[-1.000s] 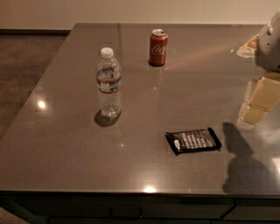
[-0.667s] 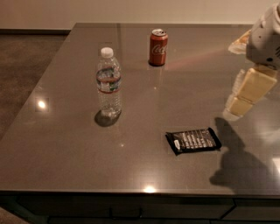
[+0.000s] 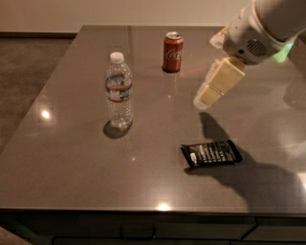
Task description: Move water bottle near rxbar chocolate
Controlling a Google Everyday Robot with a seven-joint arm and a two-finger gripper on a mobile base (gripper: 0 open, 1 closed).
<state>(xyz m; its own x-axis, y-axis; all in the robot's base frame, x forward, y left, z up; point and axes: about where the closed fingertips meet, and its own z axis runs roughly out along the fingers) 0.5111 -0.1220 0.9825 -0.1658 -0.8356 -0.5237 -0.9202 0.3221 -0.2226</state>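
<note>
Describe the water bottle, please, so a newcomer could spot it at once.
On the grey table, left of centre, the water bottle stands upright, well left of the hovering end effector. It is clear and white-capped, unlike the red Coca-Cola can and flat black rxbar chocolate.

This looks like an office break area or kitchenette with a robot at work in it. A broad, polished grey-brown stone-like surface shows bright spots of reflected light. Below its front edge are dark cabinet fronts with a slim drawer handle. Behind it are a plain pale wall and a brown carpet-like floor. The white arm's cream-coloured pincer hangs above the right half of the surface.
</note>
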